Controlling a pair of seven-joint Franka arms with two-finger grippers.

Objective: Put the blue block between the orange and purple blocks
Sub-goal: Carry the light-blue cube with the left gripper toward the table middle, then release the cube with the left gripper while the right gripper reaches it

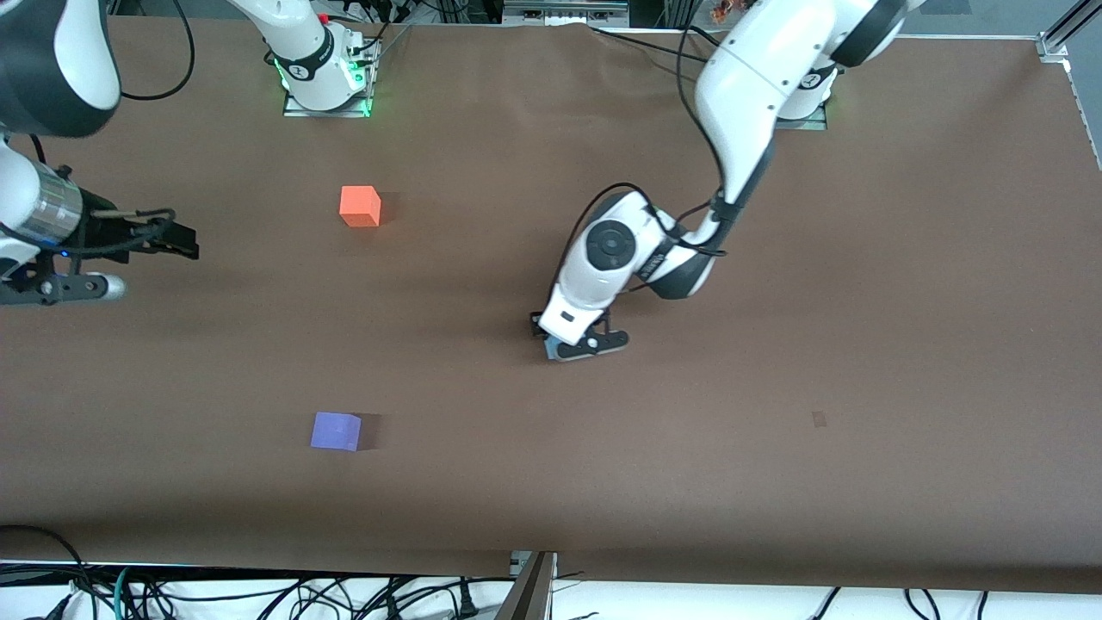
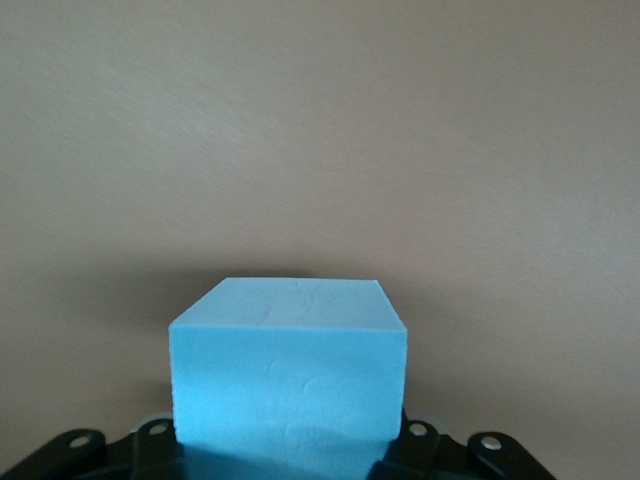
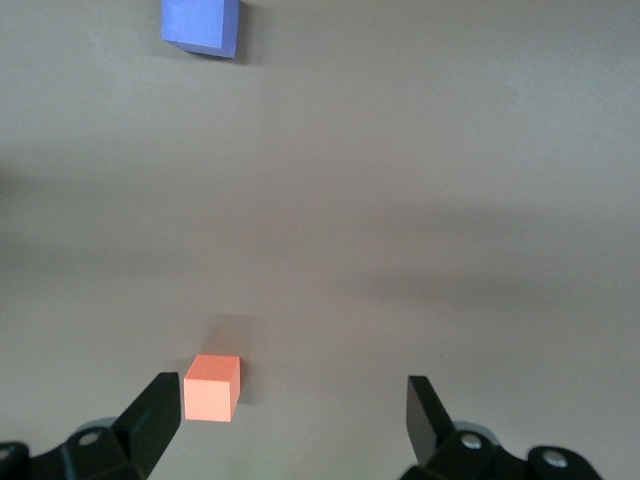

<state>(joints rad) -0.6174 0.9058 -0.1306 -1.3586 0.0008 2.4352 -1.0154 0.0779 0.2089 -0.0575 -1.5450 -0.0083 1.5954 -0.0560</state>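
Observation:
My left gripper [image 1: 578, 346] is low over the middle of the table and is shut on the blue block [image 2: 288, 385], which fills the space between the jaws. Only a sliver of the blue block [image 1: 554, 349] shows under the hand in the front view. The orange block [image 1: 360, 207] sits toward the right arm's end, farther from the front camera. The purple block [image 1: 336, 430] sits nearer to that camera, in line with the orange one. My right gripper [image 1: 181, 239] is moving, open and empty in the air at the right arm's end. Its wrist view shows the right gripper [image 3: 290, 385], the orange block [image 3: 211, 387] and the purple block [image 3: 200, 25] on the table below.
The brown table cover [image 1: 775, 258] is bare apart from the blocks. A small dark mark [image 1: 819, 418] lies toward the left arm's end. Cables [image 1: 301, 594] hang along the table edge nearest the front camera.

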